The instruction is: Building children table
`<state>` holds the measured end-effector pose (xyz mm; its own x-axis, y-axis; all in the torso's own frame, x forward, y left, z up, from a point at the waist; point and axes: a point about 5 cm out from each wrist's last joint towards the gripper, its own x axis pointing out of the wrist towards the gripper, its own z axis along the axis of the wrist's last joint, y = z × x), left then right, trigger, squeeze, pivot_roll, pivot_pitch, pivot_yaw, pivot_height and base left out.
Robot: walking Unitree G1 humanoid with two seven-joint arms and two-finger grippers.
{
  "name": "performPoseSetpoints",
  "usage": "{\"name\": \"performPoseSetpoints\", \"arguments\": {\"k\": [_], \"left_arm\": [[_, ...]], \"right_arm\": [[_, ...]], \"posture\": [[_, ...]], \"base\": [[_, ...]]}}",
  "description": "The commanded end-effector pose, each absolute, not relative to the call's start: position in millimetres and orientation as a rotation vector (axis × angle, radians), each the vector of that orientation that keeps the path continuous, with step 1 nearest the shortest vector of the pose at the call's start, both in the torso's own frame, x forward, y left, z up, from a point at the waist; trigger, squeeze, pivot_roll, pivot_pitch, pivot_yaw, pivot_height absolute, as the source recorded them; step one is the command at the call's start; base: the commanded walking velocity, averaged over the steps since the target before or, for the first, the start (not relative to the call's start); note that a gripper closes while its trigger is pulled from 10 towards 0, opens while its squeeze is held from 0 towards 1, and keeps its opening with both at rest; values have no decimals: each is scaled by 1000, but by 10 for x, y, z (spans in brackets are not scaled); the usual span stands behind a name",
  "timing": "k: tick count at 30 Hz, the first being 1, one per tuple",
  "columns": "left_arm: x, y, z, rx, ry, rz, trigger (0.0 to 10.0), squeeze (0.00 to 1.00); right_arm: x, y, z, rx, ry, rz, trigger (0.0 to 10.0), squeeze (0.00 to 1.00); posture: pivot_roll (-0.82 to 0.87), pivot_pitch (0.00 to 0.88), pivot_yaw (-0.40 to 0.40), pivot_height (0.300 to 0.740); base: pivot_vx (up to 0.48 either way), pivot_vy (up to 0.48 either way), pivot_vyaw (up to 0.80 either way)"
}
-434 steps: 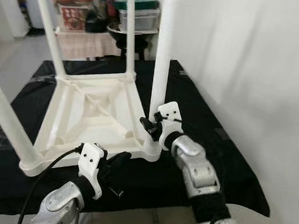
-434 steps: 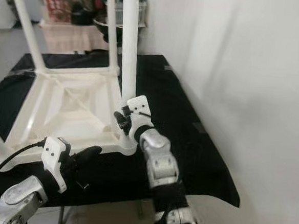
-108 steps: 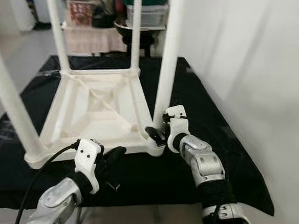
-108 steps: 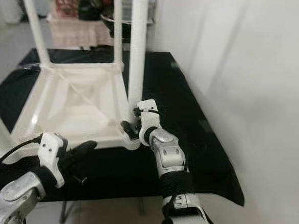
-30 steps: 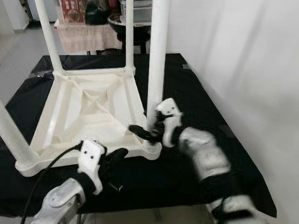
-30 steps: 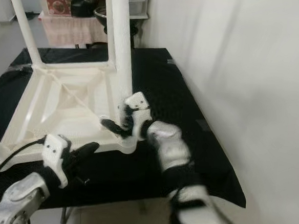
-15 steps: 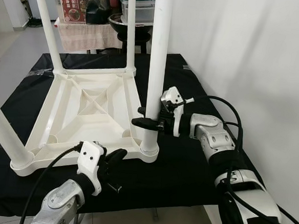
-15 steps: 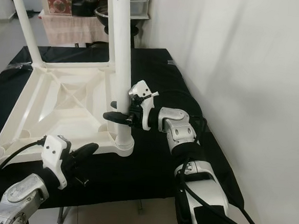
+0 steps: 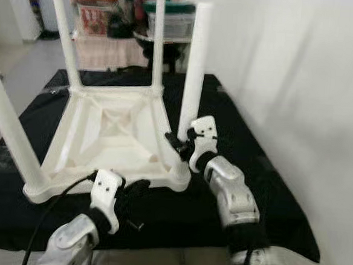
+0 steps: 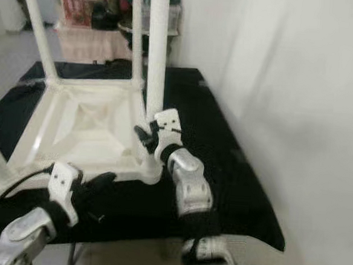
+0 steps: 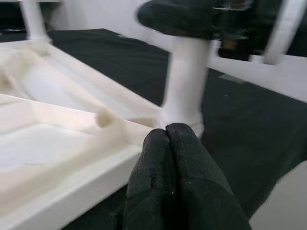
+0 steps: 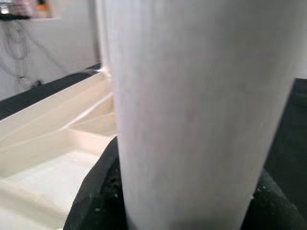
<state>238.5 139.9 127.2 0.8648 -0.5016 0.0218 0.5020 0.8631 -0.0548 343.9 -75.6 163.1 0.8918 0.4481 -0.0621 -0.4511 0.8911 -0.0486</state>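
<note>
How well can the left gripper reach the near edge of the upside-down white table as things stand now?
Probably well. The left gripper, fingers shut together, hovers just in front of the table's near edge, with nothing between them. The right gripper is at the near-right leg, out of the way.

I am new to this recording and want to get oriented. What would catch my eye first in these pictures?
First, the white plastic children's table, lying upside down on the black cloth-covered tabletop with its round legs pointing up. Next, the right hand, closed around the near-right white leg just above its socket. The left hand waits shut by the table's near edge.
</note>
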Motion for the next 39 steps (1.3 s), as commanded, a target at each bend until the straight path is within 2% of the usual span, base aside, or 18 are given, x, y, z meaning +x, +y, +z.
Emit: {"name": "performPoseSetpoints", "arguments": {"k": [1,5,6,7,9,10,11,12,17,21,22,23,24,34,35,37,38,39], "left_arm": [[2408,1411,1259,-58,1,-538,10000,0],[2436,1393,1257,-60,2,-554,10000,0],[2435,1397,1259,-64,-2,-541,10000,0],[2435,1399,1262,-67,-7,-528,10000,0],[2434,1402,1264,-68,-10,-520,10000,0],[2435,1402,1266,-69,-12,-517,10000,0],[2435,1402,1266,-69,-12,-517,10000,0],[2437,1399,1269,-70,-12,-517,10000,0],[2438,1397,1271,-70,-12,-521,10000,0],[2440,1388,1275,-69,-11,-527,10000,0],[2440,1385,1275,-69,-11,-527,10000,0],[2440,1385,1275,-69,-11,-527,10000,0],[2437,1384,1275,-69,-11,-527,10000,0],[2418,1379,1271,-68,-10,-526,10000,0],[2406,1379,1270,-67,-7,-527,10000,0],[2406,1379,1270,-67,-7,-527,10000,0],[2397,1378,1268,-65,-5,-527,10000,0],[2397,1378,1268,-65,-5,-527,10000,0]], "right_arm": [[3410,-852,1331,-95,211,418,0,0],[3483,-837,1323,-110,217,437,0,0],[3476,-817,1339,-123,208,440,4314,0],[3467,-797,1339,-114,213,461,10000,0],[3461,-788,1338,-103,218,478,10000,0],[3444,-760,1370,-75,219,503,10000,855],[3444,-760,1370,-75,219,503,10000,855],[3436,-728,1420,-44,215,541,10000,1000],[3437,-675,1551,-22,177,618,10000,1000],[3527,-741,1861,-60,71,900,10000,1000],[3566,-815,1929,-89,51,976,10000,682],[3566,-815,1929,-89,51,976,10000,682],[3609,-896,1972,-94,54,1035,10000,0],[3652,-1016,2012,-118,86,1213,10000,0],[3671,-994,2001,-117,106,1239,7608,0],[3671,-994,2001,-117,106,1239,7608,0],[3679,-972,1989,-110,122,1260,0,0],[3679,-972,1989,-110,122,1260,0,0]], "posture": [[-11,0,-18,740],[-6,0,-24,740],[-4,0,-27,740],[-4,0,-28,740],[-4,0,-28,740],[-3,0,-33,740],[-3,0,-33,740],[-4,0,-31,740],[-4,0,-31,740],[7,0,-36,740],[7,0,-36,740],[7,0,-36,740],[13,0,-39,740],[31,0,-40,740],[40,0,-38,740],[40,0,-38,740],[43,0,-38,740],[43,0,-38,740]], "base": [[0,0,0],[0,0,0],[0,0,0],[0,0,0],[0,0,0],[0,0,0],[0,0,0],[0,0,0],[0,0,0],[0,0,0],[0,0,0],[0,0,0],[0,0,0],[0,0,0],[0,0,0],[0,0,0],[0,0,0],[0,0,0]]}}
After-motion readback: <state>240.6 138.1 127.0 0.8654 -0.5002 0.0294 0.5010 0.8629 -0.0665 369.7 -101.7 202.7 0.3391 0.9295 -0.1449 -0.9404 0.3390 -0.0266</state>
